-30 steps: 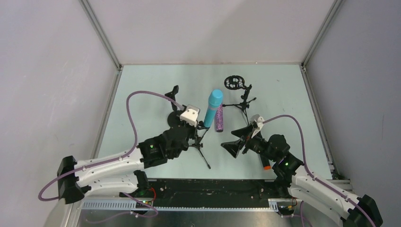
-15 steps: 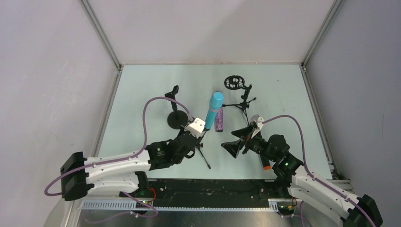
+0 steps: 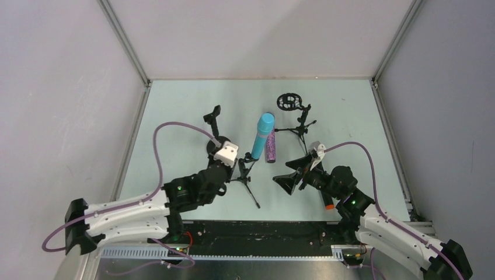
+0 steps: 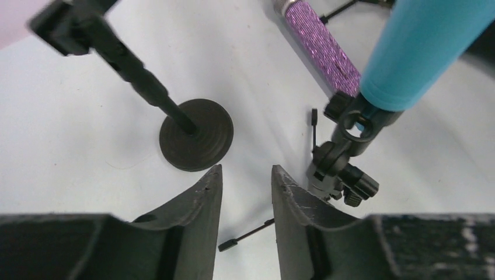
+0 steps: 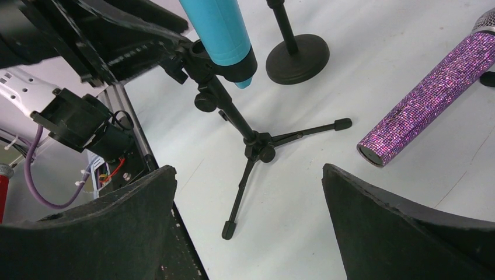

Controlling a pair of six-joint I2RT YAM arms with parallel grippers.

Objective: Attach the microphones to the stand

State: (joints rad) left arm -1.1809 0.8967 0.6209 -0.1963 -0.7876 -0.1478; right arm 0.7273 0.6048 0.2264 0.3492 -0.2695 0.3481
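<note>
The light blue microphone (image 3: 262, 134) (image 4: 420, 46) (image 5: 219, 29) stands tilted in the clip of a small black tripod stand (image 3: 246, 172) (image 4: 344, 151) (image 5: 257, 143). Just left of that stand is my left gripper (image 3: 233, 168) (image 4: 246, 168), its jaws a little apart with nothing between them. The purple glitter microphone (image 3: 271, 146) (image 4: 324, 49) (image 5: 426, 99) lies flat behind the tripod. My right gripper (image 3: 292, 172) (image 5: 248, 169) hangs wide open and empty to the right. The black microphone with the orange end (image 3: 326, 201) lies by the right arm.
A round-base stand (image 3: 215, 131) (image 4: 195, 143) (image 5: 296, 58) with an empty clip stands left of the tripod. A second tripod stand with a ring mount (image 3: 299, 119) is at the back right. Walls close in the table on three sides.
My left gripper has drawn back and to the left, away from the tripod's clip, and its jaws have parted. The blue microphone stays in the clip. The right arm has not moved.
</note>
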